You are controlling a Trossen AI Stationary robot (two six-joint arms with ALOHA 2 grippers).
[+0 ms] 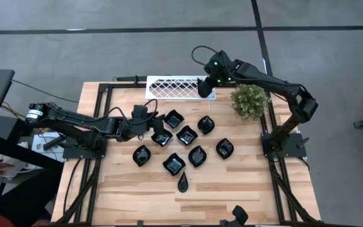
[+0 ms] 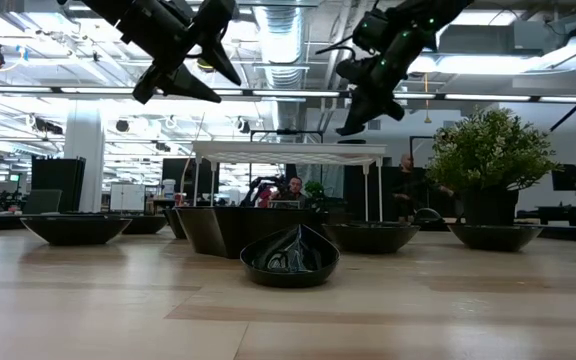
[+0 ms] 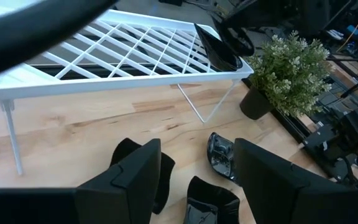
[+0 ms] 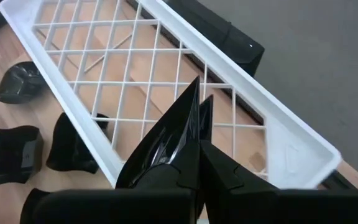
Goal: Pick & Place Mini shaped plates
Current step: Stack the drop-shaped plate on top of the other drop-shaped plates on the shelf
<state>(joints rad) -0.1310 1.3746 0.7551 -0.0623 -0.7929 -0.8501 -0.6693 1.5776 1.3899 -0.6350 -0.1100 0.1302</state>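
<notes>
The right gripper [image 4: 197, 146] has its fingers clenched on one black plate [image 4: 169, 134], pinching it by the edge so that it stands on edge between them. In the high view this gripper [image 1: 205, 88] is over the right end of the white lattice tray [image 1: 169, 87], with the held plate [image 1: 205, 87] above the tray's grid. The left wrist view shows the same plate [image 3: 217, 48] tilted at the far corner of the tray [image 3: 92, 59]; whether it touches the lattice cannot be told.

The left gripper [image 3: 197, 168] has its fingers released and spread, with nothing between them. In the high view it [image 1: 157, 130] is above the left side of the group of plates on the table, close to a wavy-edged plate [image 1: 162, 137]. In the low view both grippers hang well clear of the tabletop.

The other mini shaped plates [image 1: 186, 135] lie on the wooden table [image 1: 244, 189] in front of the tray, clustered near the table's middle. A slim teardrop plate [image 1: 183, 183] lies alone at the near side of the cluster; in the low view it [image 2: 289, 256] is the closest dish.

A small potted plant [image 1: 249, 101] stands on the table just right of the tray. The tray stands on thin white legs above the tabletop.
</notes>
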